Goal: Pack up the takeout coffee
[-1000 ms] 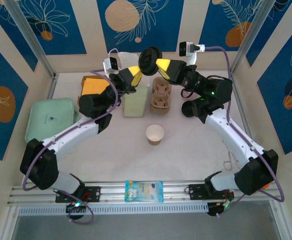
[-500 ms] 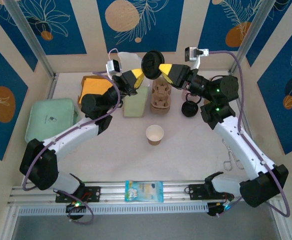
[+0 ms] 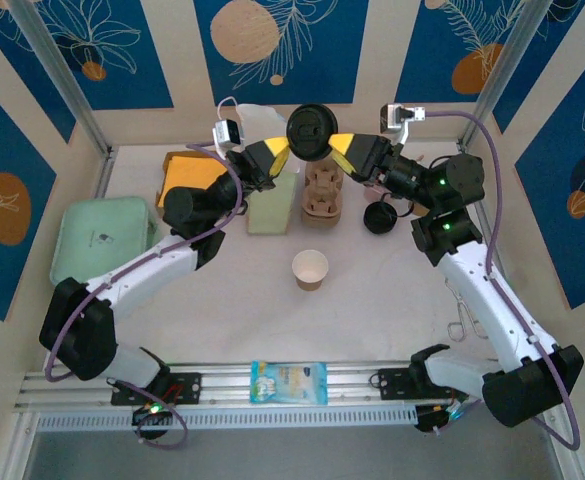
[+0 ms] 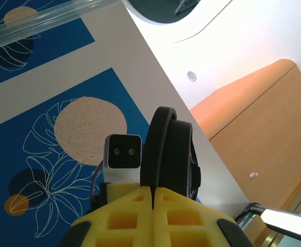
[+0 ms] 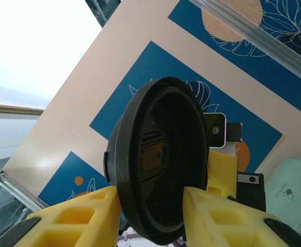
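Coffee lid (image 3: pixel 310 130) sits rim-pinched in the closed left gripper (image 3: pixel 278 149), the right gripper (image 3: pixel 340 143) parted around it.

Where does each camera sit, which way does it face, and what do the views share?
Top external: above, behind the arms, looking down at the table; shows left gripper and right gripper.
Left wrist: on the left arm, tilted up at the wall; its shut fingers pinch the black lid.
Right wrist: on the right arm, facing the wall; its open fingers frame the lid.
Shared: all three see the lid.

Two black lids (image 3: pixel 310 130) (image 3: pixel 377 217), one paper cup (image 3: pixel 310 270)
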You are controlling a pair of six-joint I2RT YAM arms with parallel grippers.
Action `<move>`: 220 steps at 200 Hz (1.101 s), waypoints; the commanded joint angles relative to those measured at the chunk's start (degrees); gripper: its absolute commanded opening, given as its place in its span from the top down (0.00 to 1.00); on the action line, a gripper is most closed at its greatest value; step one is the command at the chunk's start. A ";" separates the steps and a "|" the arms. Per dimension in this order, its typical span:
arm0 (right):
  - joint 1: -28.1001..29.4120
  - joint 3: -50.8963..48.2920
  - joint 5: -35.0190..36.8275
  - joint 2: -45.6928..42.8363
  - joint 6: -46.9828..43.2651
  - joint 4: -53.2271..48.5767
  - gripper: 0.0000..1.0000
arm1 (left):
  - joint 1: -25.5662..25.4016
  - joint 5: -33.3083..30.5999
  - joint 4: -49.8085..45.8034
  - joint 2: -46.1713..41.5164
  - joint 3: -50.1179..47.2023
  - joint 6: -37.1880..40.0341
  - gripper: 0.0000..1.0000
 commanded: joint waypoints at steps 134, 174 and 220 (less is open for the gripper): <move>-1.63 -1.80 12.10 -9.57 -22.75 -34.78 0.56 | 2.41 1.08 -1.40 -3.20 -9.22 4.69 0.94; -1.38 -1.02 26.83 -8.33 -35.13 -62.39 0.50 | 6.83 1.14 -24.19 -12.10 -19.10 18.07 0.82; 0.03 -7.22 33.64 -1.40 -38.83 -69.18 0.45 | 9.43 -0.05 -40.84 -19.06 -23.52 27.56 0.73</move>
